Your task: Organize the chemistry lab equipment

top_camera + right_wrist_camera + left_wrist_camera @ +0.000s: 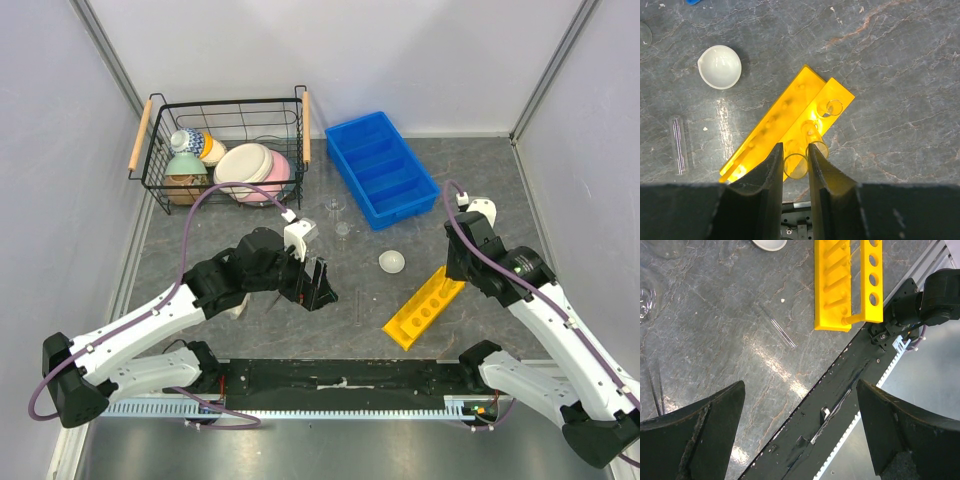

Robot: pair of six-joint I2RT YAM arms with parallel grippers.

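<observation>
The yellow rack [425, 307] lies at an angle on the table's right half. My right gripper [795, 150] hangs over the rack's [790, 120] far half, shut on an upright clear glass tube [795, 167]. Two more glass tubes [817, 142] stand in holes beyond it. The white domed dish [719, 66] rests left of the rack. A thin tube [775, 326] lies flat on the table between the rack [847, 285] and my left gripper [800, 390], which is open and holds nothing. Small clear vessels [343, 229] stand further back.
A blue divided bin [382, 168] sits at the back right. At the back left, a black wire basket [160, 110] holds pastel bowls and cups. The black base rail [340, 380] runs along the near edge.
</observation>
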